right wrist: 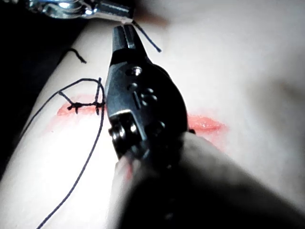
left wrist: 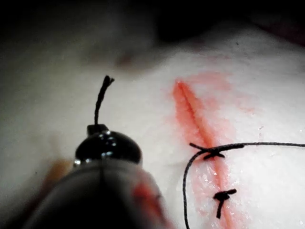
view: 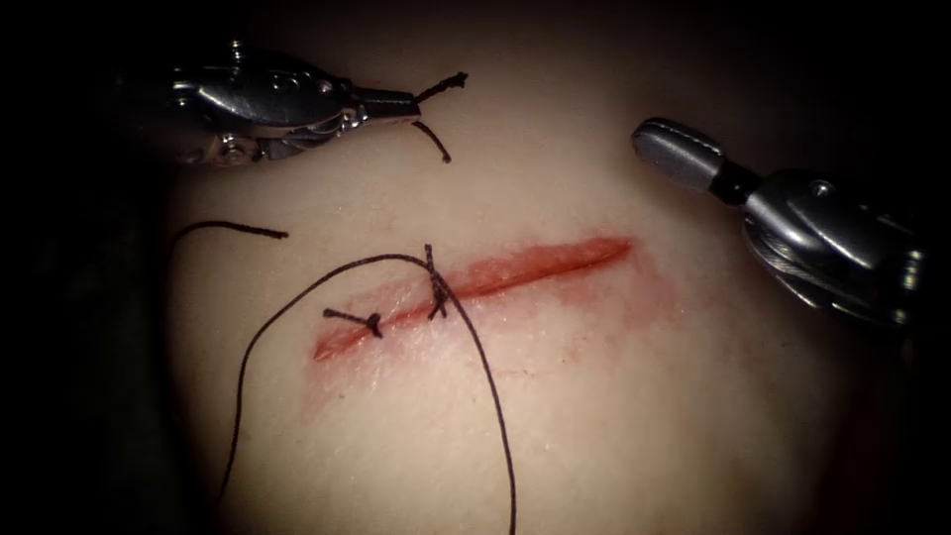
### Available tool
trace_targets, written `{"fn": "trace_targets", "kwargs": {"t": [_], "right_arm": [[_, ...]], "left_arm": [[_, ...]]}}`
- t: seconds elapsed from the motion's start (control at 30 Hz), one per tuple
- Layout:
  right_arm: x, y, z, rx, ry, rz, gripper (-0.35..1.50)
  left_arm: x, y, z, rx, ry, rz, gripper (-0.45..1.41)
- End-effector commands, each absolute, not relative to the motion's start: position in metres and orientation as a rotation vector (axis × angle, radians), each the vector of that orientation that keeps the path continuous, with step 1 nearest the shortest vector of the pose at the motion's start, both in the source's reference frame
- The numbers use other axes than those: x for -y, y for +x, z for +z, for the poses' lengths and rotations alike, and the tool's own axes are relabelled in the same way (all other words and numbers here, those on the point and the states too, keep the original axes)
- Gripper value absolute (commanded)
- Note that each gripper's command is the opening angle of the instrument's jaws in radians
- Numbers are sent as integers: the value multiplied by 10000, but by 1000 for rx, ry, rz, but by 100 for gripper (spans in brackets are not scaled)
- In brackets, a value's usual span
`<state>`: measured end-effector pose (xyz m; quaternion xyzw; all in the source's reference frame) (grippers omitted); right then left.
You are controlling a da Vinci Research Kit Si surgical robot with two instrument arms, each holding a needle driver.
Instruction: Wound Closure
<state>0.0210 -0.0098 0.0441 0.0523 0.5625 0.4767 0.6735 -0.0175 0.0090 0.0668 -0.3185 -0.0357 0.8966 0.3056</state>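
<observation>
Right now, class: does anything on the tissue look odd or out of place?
Yes. The left gripper is shut on a short cut end of thread. Another loose piece lies left of the cut, whose right stretch gapes unstitched beyond two knots.

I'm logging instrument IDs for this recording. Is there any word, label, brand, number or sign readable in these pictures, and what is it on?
None: no readable text.
Left end effector: bare metal, shut on a cut end of thread.
Right end effector: shut, holding nothing; embossed marks on its black body, not legible.
Tissue, cut, knots: unmarked.
</observation>
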Motion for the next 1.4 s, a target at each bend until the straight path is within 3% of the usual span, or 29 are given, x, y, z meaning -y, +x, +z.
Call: {"fn": "trace_targets", "kwargs": {"t": [0.03, 0.07, 0.1, 0.17, 0.3, 0.53, 0.73, 0.97, 1.13, 1.3, 1.33, 1.37, 1.4], "right_arm": [[100, 220, 444, -1267, 121, 1069, -21], [100, 220, 443, -1267, 121, 1069, -15], [100, 220, 443, -1267, 117, 1064, -8], [101, 221, 442, -1267, 117, 1064, -1], [101, 219, 442, -1267, 114, 1058, 7], [102, 217, 442, -1268, 115, 1056, 15], [104, 217, 441, -1268, 115, 1056, 26], [107, 222, 437, -1268, 116, 1056, 44], [109, 223, 435, -1269, 118, 1054, 46], [111, 225, 433, -1270, 120, 1052, 56], [111, 225, 433, -1270, 121, 1052, 54], [110, 224, 432, -1271, 123, 1044, 36], [110, 224, 432, -1271, 123, 1044, 36]], "left_arm": [[-91, -181, 676, 90, -827, 2389, 22], [-90, -182, 678, 97, -807, 2399, 39], [-90, -182, 680, 128, -790, 2405, 44], [-88, -184, 680, 191, -798, 2409, 109], [-88, -189, 670, 253, -817, 2424, 135], [-84, -189, 640, 349, -828, 2582, 131], [-66, -171, 640, 486, -457, 2700, 116], [-49, -145, 687, 539, -365, 2707, 116], [-51, -130, 713, 533, -359, 2680, 116], [-46, -112, 736, 554, -333, 2595, 126], [-47, -109, 738, 554, -329, 2582, 126], [-53, -103, 734, 559, -316, 2549, 120], [-53, -103, 734, 559, -316, 2549, 120]]}}
